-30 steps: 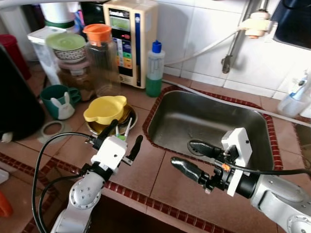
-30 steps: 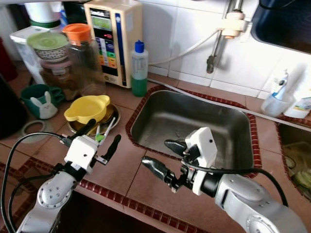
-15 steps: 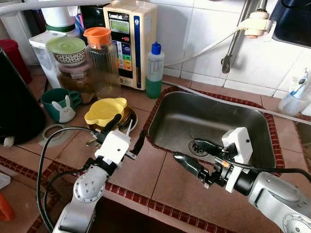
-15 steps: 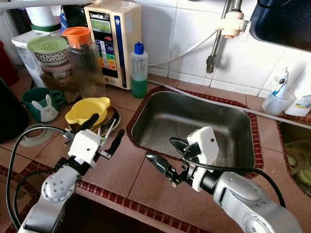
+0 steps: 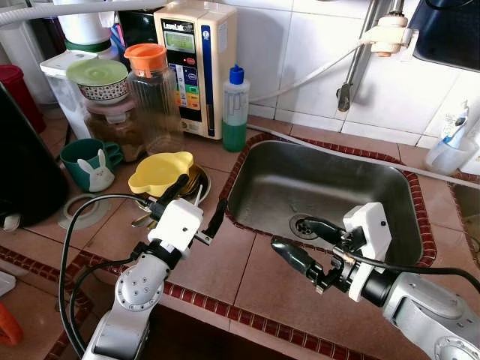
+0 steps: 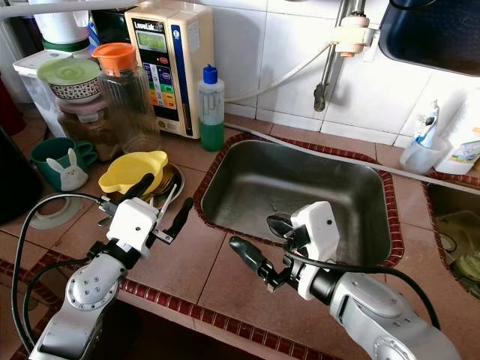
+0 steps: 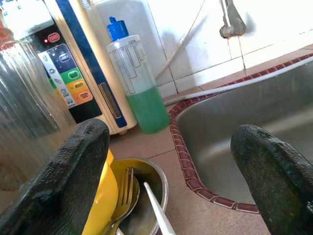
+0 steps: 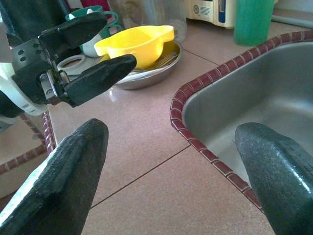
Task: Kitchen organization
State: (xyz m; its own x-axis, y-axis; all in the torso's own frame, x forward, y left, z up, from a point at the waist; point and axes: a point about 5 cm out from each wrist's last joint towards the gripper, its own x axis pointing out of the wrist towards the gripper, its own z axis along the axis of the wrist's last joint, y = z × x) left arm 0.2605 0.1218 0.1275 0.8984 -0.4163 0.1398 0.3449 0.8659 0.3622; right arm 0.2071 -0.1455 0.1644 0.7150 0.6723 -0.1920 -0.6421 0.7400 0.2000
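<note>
The left gripper point(image 5: 193, 208) hovers, fingers spread and empty, just before the yellow bowl point(image 5: 160, 171) near the sink's point(image 5: 277, 157) left rim; the right gripper point(image 5: 307, 242) gapes empty over the sink's front rim.

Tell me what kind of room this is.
A home kitchen, most likely: a steel sink set in a tiled counter, a bottle of green dish soap by the wall, and a yellow bowl with cutlery beside it.
</note>
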